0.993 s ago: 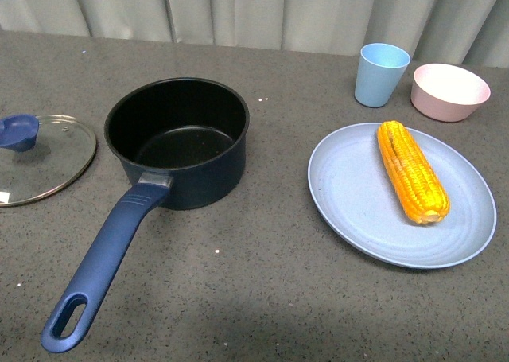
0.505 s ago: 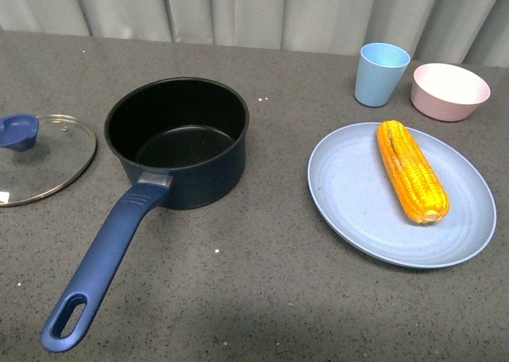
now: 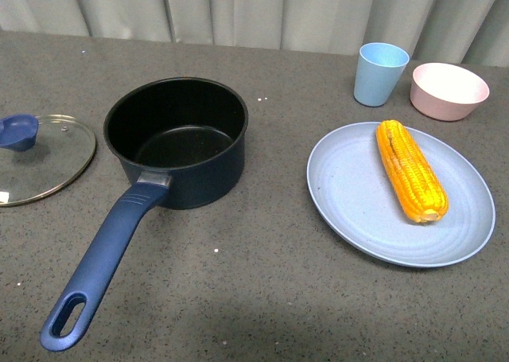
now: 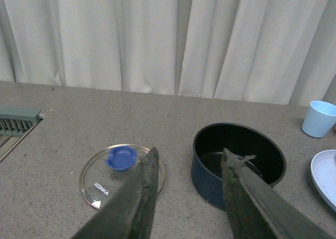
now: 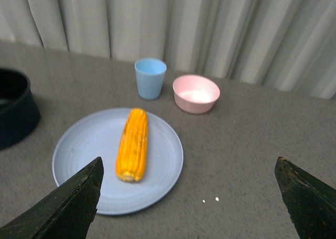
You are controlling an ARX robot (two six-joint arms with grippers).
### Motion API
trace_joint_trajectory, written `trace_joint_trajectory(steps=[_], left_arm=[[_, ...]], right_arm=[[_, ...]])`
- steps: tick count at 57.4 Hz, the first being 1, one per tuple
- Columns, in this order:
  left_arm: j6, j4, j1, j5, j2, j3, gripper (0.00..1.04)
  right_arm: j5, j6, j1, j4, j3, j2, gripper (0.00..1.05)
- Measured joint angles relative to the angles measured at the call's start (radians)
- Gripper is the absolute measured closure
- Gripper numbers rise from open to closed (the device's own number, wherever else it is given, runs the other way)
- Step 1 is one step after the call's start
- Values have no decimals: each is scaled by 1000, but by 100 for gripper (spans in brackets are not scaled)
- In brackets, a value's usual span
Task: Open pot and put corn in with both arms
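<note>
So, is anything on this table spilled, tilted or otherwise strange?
Nothing stands out. The pot stands upright and empty, its lid lies flat on the table beside it, and the corn rests whole on the plate.

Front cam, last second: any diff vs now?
Nothing visibly changed. The lid still lies on the table to the left of the open, empty pot, the corn is still on the plate, and the cup and bowl have not moved. Neither arm appears in the front view.
</note>
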Motion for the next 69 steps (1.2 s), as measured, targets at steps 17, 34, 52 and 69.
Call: trace_joint_trajectory(steps=[17,34,52,69], left_arm=[[0,0,0,0,0,0,9],[3,0,0,0,0,0,7],[3,0,0,0,0,0,7],[3,0,0,0,0,0,7]], right_arm=[[58,-36,66,408,235,938,9],[127,134,165,364,520,1485,9],[156,322,237,232,703,1685,9],[185,378,249,193,740,1751,10]])
